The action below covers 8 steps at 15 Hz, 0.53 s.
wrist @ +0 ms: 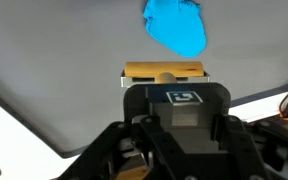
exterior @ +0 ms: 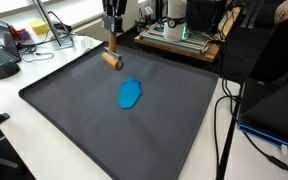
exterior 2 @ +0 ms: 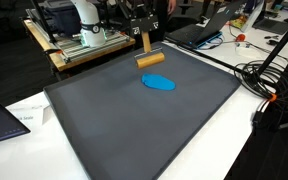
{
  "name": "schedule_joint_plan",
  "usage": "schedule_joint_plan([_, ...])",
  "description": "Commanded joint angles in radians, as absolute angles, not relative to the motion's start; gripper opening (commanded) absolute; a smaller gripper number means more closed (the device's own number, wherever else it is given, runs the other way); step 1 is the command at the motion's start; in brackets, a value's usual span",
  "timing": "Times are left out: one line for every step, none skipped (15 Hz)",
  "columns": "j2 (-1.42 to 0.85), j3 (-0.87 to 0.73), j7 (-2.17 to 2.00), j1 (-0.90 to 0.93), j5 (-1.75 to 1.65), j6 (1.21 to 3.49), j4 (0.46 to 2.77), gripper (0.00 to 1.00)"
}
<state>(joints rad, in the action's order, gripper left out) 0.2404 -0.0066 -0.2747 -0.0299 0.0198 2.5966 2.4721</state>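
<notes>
Marker (wrist: 184, 97), a black-and-white square, rides on the gripper (exterior: 111, 38). Jaws pinch the upright stem of a wooden roller (exterior: 111, 58), whose head hangs right below them, well above the far side of the grey mat (exterior: 74, 100). Blue blob (exterior: 131, 94) lies nearby. The arm drops straight down, wrist tilted.

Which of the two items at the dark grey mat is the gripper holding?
The tan wooden roller with an upright handle: the gripper is shut on its handle. The flat blue blob lies apart from it, untouched.
</notes>
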Motion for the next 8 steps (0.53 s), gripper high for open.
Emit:
schedule_joint_plan([0.257, 0.016, -0.388, -0.063, 0.026, 2.594, 2.472, 0.22])
schedule_joint_plan([0.252, 0.019, -0.398, -0.066, 0.019, 2.556, 2.461, 0.22])
schedule_joint_plan([0.25, 0.016, -0.387, -0.057, 0.036, 2.521, 2.451, 0.22])
schedule_joint_plan([0.248, 0.019, -0.39, -0.055, 0.033, 2.473, 2.436, 0.22])
schedule_joint_plan([0.248, 0.021, -0.385, -0.048, 0.038, 2.414, 2.419, 0.22])
schedule_joint_plan([0.246, 0.024, -0.39, -0.045, 0.04, 2.359, 2.401, 0.22])
schedule_joint_plan([0.242, 0.024, -0.384, -0.039, 0.054, 2.307, 2.38, 0.22])
schedule_joint_plan([0.236, 0.025, -0.39, -0.038, 0.058, 2.255, 2.356, 0.22])
